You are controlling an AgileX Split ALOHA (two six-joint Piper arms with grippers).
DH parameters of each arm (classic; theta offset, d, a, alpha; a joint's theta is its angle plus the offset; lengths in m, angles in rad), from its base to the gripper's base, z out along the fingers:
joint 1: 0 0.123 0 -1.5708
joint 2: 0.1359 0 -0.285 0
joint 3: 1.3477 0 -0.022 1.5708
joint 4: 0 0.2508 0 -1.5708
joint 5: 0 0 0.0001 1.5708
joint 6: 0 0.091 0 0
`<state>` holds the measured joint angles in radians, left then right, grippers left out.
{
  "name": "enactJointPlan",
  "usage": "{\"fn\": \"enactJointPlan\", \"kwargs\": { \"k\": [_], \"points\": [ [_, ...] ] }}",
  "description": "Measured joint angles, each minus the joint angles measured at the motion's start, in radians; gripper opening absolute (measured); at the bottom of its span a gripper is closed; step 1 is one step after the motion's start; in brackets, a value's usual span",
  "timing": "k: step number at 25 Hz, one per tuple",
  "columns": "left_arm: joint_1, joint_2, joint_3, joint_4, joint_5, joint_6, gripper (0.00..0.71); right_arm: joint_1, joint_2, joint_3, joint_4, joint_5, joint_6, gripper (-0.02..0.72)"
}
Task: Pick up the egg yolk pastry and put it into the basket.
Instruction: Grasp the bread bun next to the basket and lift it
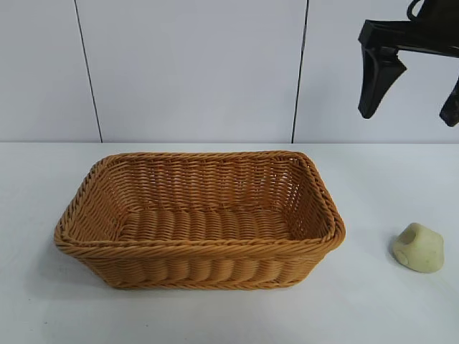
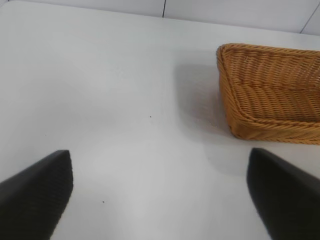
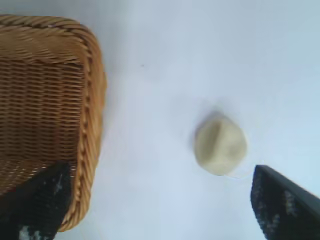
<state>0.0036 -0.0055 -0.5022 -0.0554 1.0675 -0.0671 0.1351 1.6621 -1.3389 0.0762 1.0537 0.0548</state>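
- Basket (image 1: 199, 218): a large rectangular woven wicker basket, orange-brown, with sloping sides and a braided rim. In the exterior view it stands upright on the plain white table (image 1: 215, 315), a little toward nine o'clock of the table's middle. Nothing lies inside it.
- Egg yolk pastry (image 1: 417, 248): a small pale yellow-cream rounded lump with a smooth matte surface. It lies on the table at about three o'clock of the basket, apart from the basket's short end wall and not touching it. A bare strip of table separates the two.
- Right gripper (image 1: 410, 107): black, hanging in the air at roughly one o'clock of the basket in the exterior view, above the table and well clear of the pastry. Its fingers stand wide apart and hold nothing. In the right wrist view the gripper (image 3: 160, 210) looks steeply down; the pastry (image 3: 220, 145) lies on the table between the two black fingertips (image 3: 45, 200) and ahead of them, with the basket's corner (image 3: 55, 115) to one side.
- Left gripper (image 2: 160, 200): seen only in the left wrist view, above bare table. Its two black fingers (image 2: 37, 195) are spread wide, with nothing between them. One end of the basket (image 2: 270, 95) lies farther off, ahead of it.
- Wall (image 1: 193, 64): white panels with dark vertical seams stand behind the table.
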Motion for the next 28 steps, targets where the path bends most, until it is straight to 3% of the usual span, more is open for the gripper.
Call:
{"fn": "enactJointPlan", "kwargs": {
  "k": [6, 11, 18, 28],
  "points": [
    [0.0, 0.0, 0.0, 0.001, 0.0, 0.0, 0.678, -0.088, 0.0, 0.0, -0.005, 0.037, -0.037, 0.695],
    [0.0, 0.0, 0.0, 0.001, 0.0, 0.0, 0.678, -0.091, 0.0, 0.062, 0.001, 0.037, -0.055, 0.695],
    [0.0, 0.0, 0.0, 0.001, 0.0, 0.0, 0.678, -0.091, 0.006, 0.263, 0.002, -0.124, -0.055, 0.695],
    [0.0, 0.0, 0.0, 0.001, 0.0, 0.0, 0.678, -0.091, 0.194, 0.282, 0.007, -0.311, -0.055, 0.695]
  ]
}}
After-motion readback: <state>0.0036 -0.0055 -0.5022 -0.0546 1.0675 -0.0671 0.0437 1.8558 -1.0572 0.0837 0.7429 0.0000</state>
